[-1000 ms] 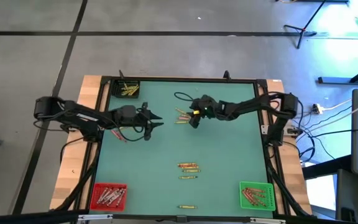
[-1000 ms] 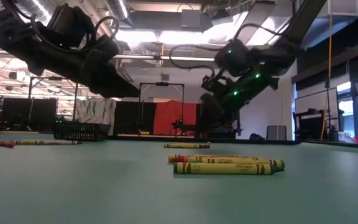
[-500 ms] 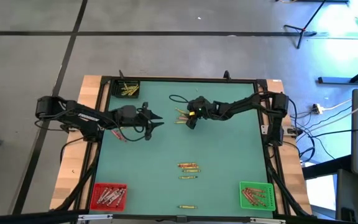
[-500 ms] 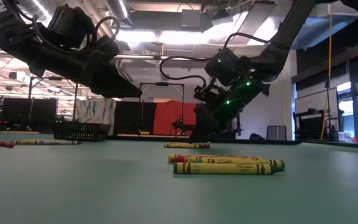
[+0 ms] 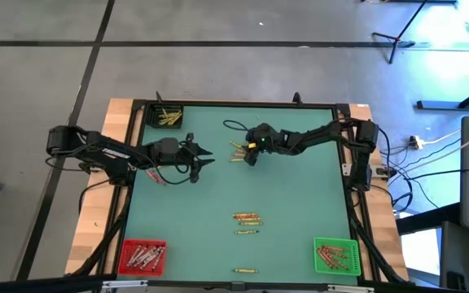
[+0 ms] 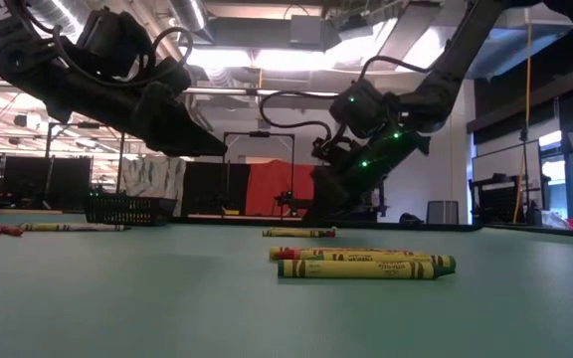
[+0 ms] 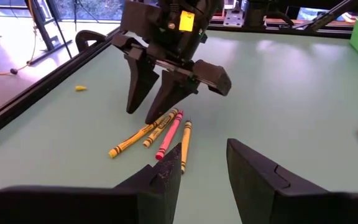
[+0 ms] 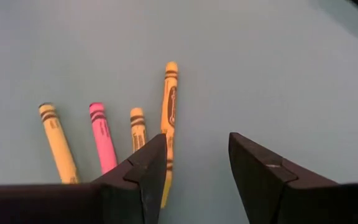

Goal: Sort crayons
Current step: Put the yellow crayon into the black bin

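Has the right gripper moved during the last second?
Yes. In the low view the right gripper has moved slightly down, close to the crayons beside it.

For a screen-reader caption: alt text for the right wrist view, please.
The right gripper, fingers open and empty, hangs over four crayons fanned on the green table: three yellow, one pink. One finger overlaps the longest yellow one.

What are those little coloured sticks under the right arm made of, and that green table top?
The crayons look like wax sticks in matte paper wrappers: printed dark bands and lettering show along each, one pink among yellow ones. The table top seems a smooth, slightly glossy sheet, perhaps plastic or painted board; it shows soft reflections in the left wrist view. I cannot be sure which.
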Robot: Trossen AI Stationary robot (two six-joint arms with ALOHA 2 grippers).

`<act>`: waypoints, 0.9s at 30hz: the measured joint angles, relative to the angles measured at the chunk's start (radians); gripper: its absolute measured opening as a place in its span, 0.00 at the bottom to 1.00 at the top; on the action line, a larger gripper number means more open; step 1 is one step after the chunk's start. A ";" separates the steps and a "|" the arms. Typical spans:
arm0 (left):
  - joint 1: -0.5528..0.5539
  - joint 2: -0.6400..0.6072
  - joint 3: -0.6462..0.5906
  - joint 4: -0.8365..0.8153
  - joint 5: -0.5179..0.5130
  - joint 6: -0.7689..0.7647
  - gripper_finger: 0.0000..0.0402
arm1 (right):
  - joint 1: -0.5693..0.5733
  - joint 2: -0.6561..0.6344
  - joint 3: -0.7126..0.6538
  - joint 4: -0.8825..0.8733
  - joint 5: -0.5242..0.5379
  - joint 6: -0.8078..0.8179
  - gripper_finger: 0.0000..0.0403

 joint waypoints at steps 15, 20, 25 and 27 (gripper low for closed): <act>0.000 0.000 0.000 0.000 0.000 0.000 0.28 | 0.002 0.051 0.003 0.024 0.004 -0.004 0.42; 0.000 0.000 0.000 0.003 0.000 0.000 0.28 | 0.002 0.053 0.003 0.021 -0.020 -0.027 0.30; 0.000 0.000 0.000 0.006 0.000 0.000 0.28 | 0.003 0.053 0.003 0.014 -0.034 -0.045 0.10; 0.000 0.000 0.000 0.006 0.000 0.000 0.28 | 0.003 0.053 0.003 0.011 -0.035 -0.045 0.04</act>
